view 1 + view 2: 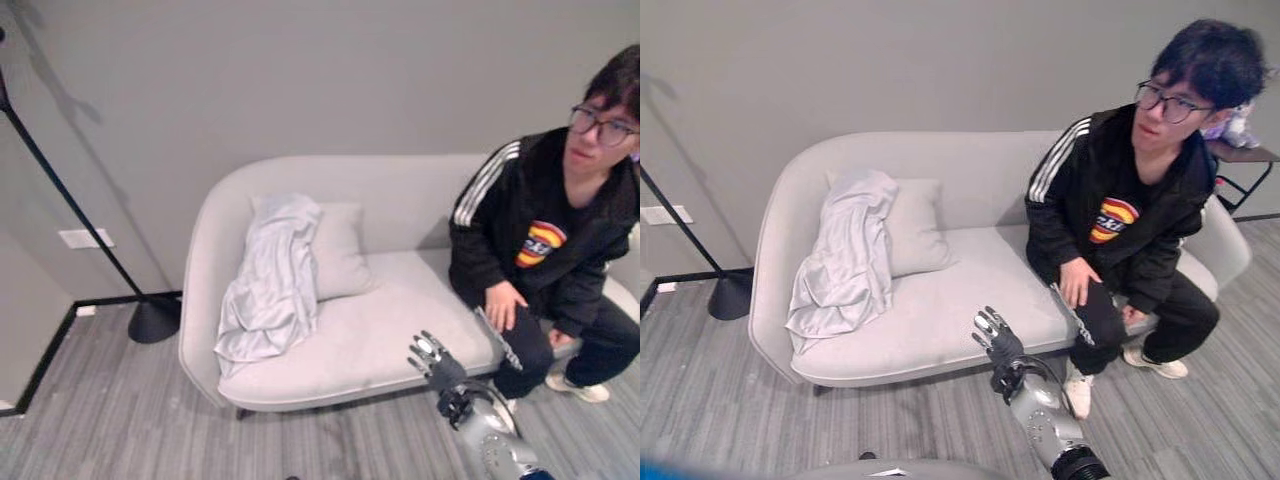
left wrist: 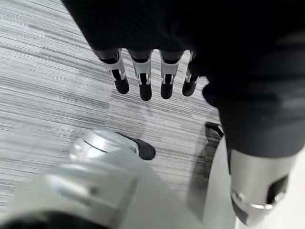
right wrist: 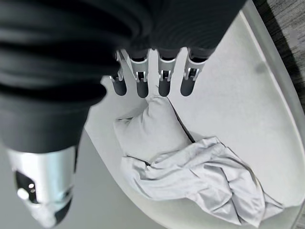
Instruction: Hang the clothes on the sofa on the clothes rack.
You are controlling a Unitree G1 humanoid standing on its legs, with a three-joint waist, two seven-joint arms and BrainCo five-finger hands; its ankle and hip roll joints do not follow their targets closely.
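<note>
Right hand (image 1: 432, 358) relaxed before sofa (image 1: 400, 200) | grey garment (image 1: 270, 280) draped | striped floor (image 1: 100, 420)

A person (image 1: 1130, 210) in a black jacket sits beside a pale cushion (image 1: 912, 228); grey striped floor (image 1: 110, 420).

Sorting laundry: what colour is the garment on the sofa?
Pale grey garment, clearest in the left eye view.

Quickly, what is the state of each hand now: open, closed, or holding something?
Left hand: open, fingers straight, holding nothing, above the floor.
Right hand: open, fingers straight, holding nothing, raised before the sofa.
</note>
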